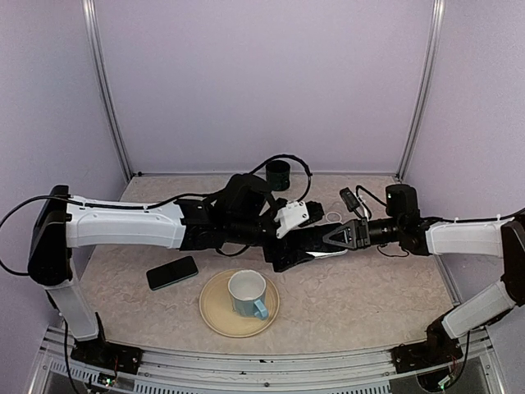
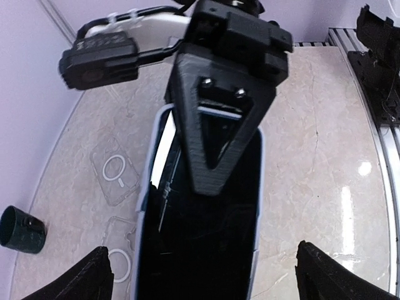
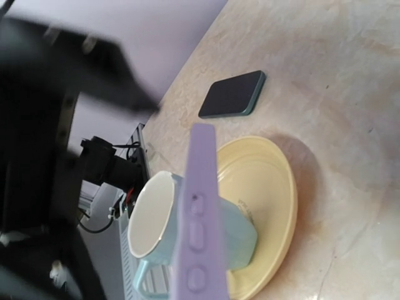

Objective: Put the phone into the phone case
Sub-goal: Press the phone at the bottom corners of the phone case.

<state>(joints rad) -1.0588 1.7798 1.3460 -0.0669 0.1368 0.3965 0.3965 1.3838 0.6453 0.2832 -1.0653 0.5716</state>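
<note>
The black-screened phone, sitting in a lilac plastic case, is being clamped mid-table by the right gripper. The left gripper is hanging wide open astride it. A second dark teal-edged phone is lying left of a yellow plate carrying a pale-blue mug.

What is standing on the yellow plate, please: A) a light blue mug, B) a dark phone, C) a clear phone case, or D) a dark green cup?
A: the mug stands upright on the plate, and nothing else rests on it.
</note>
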